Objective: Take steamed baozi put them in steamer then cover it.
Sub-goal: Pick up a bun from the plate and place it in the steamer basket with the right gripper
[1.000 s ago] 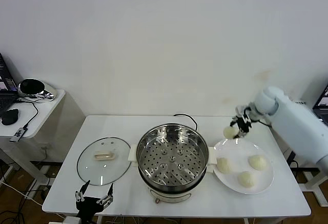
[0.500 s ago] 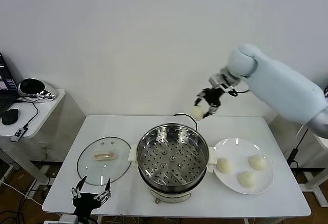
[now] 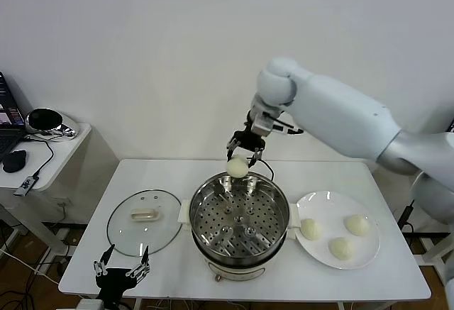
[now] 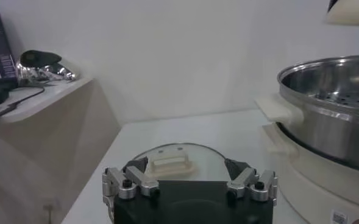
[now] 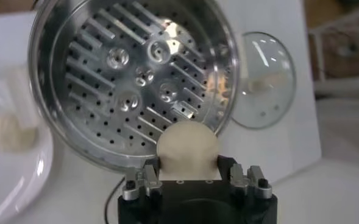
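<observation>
white table (image 3: 170, 175) | white plate (image 3: 369, 250) right | side desk (image 3: 50, 147) left: headset (image 3: 44, 120), mouse (image 3: 13, 159)

Steamer (image 3: 239, 223) centre; cover (image 3: 144, 222) on table at left; plate (image 3: 323, 205) with three baozi (image 3: 341, 247) right.

The steamer (image 3: 239, 219) is made of polished, mirror-bright steel, and its perforated tray (image 5: 136, 79) reflects glare in patches. Its base (image 4: 301, 176) and side handles look like smooth cream plastic with a slight sheen. The lid (image 3: 144, 222) is of clear glossy glass with a thin metal rim, and a cream plastic handle (image 4: 168, 162) is fixed at its centre. The bun (image 5: 188, 150) held in the right gripper (image 3: 243, 153) has a matt, smooth, dough-like skin. A glossy white plate (image 3: 319, 203), glazed like ceramic, is seen beside the steamer. The left gripper (image 4: 188, 189) is of matt black plastic with bright metal fittings. The surface (image 3: 163, 175) is matt white.
</observation>
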You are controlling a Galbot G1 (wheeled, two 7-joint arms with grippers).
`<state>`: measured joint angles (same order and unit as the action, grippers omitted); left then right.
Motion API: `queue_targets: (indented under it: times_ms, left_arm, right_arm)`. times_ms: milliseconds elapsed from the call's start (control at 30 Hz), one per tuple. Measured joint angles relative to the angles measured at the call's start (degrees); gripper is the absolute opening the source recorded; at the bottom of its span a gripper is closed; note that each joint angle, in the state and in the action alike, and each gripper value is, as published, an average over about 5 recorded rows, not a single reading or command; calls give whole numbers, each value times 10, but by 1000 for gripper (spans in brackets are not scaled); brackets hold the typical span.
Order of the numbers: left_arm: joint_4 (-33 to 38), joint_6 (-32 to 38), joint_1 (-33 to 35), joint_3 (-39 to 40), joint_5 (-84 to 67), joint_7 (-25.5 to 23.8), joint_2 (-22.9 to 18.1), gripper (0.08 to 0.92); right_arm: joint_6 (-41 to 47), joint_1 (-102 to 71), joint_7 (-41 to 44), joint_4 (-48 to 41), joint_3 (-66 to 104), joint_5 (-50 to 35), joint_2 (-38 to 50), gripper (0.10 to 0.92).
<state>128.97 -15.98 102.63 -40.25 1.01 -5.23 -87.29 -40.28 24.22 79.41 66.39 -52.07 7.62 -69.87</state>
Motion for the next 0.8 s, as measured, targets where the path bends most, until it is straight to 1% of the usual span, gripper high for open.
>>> queue_targets:
  times_ms: [333,800]
  left_arm:
    - [-3,-2,-12,2,0,-2,-10,823]
    - [-11,-2,-13,-2,-2,-3,-9,823]
  right_arm:
    - [-42,-31,2,-17,-8,38,-27,586]
    - [-63,-70,2,-37,-3,74,-49,585]
